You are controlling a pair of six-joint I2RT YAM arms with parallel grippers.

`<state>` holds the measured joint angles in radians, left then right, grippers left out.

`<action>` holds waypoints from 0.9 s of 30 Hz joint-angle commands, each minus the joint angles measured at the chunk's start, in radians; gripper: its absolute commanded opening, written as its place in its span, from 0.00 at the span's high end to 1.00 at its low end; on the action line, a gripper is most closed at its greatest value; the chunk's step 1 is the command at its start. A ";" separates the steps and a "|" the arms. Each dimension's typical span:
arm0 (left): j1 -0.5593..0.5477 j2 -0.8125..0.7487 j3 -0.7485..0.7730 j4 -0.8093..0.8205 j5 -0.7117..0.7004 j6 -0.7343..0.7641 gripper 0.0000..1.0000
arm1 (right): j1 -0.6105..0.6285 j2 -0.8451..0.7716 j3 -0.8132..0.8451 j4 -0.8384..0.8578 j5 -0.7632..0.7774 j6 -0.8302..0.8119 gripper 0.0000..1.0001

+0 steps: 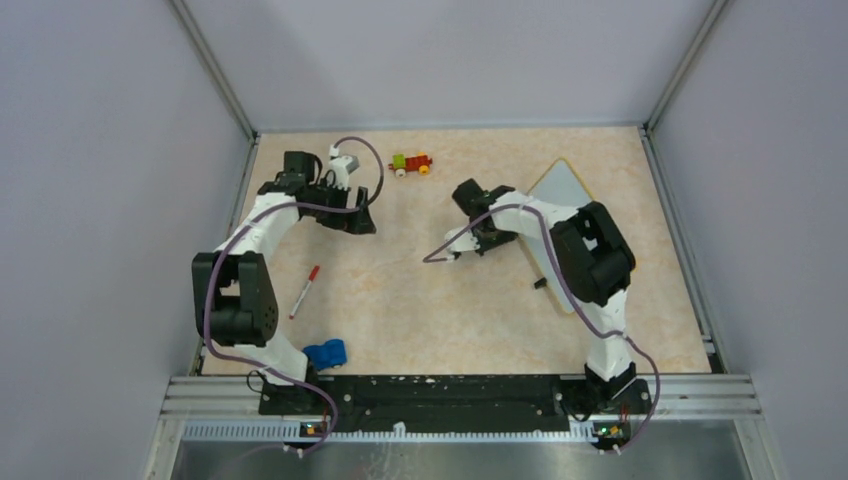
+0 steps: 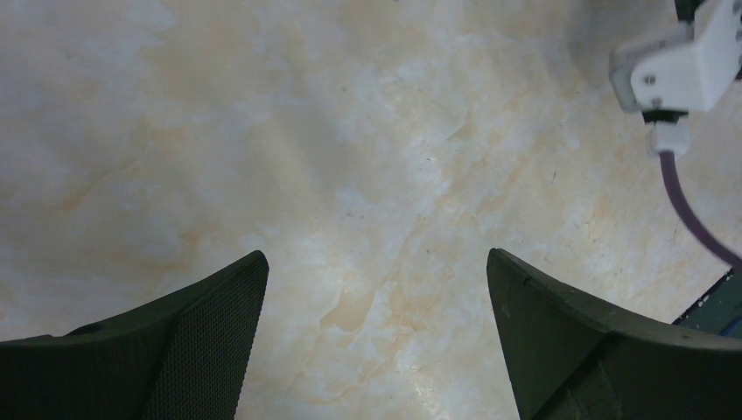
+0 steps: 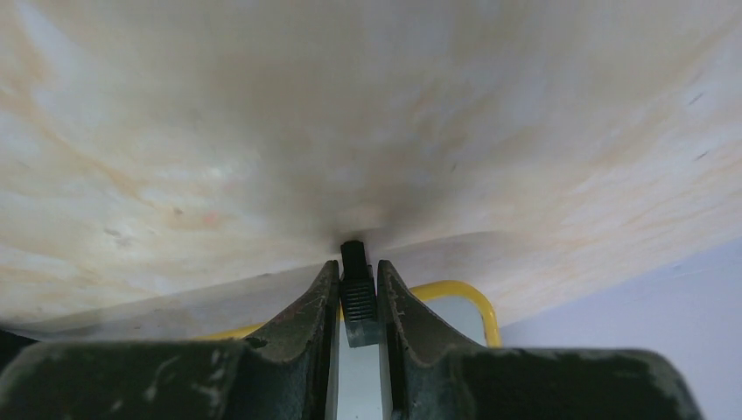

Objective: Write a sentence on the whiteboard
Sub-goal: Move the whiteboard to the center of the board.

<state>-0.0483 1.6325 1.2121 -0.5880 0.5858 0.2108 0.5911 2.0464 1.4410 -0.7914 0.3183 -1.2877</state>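
Observation:
The whiteboard [image 1: 562,182], white with a yellowish rim, lies at the right of the table, and my right arm covers most of it. One black foot [image 1: 540,283] sticks out from its left edge. My right gripper [image 1: 503,236] is at that left edge. In the right wrist view it [image 3: 358,273] is shut on a small black ribbed foot [image 3: 354,261], with the board's rim [image 3: 477,297] just behind. The sentence is hidden; no writing shows on the visible board. My left gripper [image 1: 352,216] [image 2: 376,262] is open over bare table at the back left.
A red-capped marker [image 1: 305,291] lies on the table by the left arm. A blue object [image 1: 325,353] sits near the left base. A small red, yellow and green toy [image 1: 411,164] stands at the back. Walls close in on three sides.

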 commanded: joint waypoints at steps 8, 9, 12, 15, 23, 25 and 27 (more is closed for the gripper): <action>0.129 -0.027 0.029 0.036 0.026 -0.056 0.01 | 0.278 0.025 0.026 0.132 -0.055 -0.186 1.00; 0.129 -0.029 0.027 0.037 0.026 -0.055 0.01 | 0.290 0.022 0.023 0.135 -0.057 -0.195 1.00; 0.131 -0.031 0.027 0.039 0.026 -0.055 0.01 | 0.323 0.014 0.017 0.121 -0.056 -0.211 1.00; 0.131 -0.030 0.032 0.038 0.026 -0.059 0.01 | 0.363 -0.008 -0.016 0.113 -0.048 -0.226 1.00; 0.130 -0.025 0.042 0.028 0.010 -0.058 0.01 | 0.403 -0.061 -0.106 0.202 0.052 -0.148 0.55; 0.131 -0.024 0.044 0.028 0.004 -0.059 0.01 | 0.409 -0.085 -0.104 0.198 0.050 -0.102 0.47; 0.131 -0.021 0.047 0.028 0.001 -0.060 0.01 | 0.411 -0.111 -0.100 0.200 0.049 -0.056 0.35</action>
<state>0.0818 1.6325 1.2171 -0.5774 0.5858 0.1551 0.9874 2.0224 1.3472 -0.6140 0.3916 -1.4448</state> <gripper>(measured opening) 0.987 0.569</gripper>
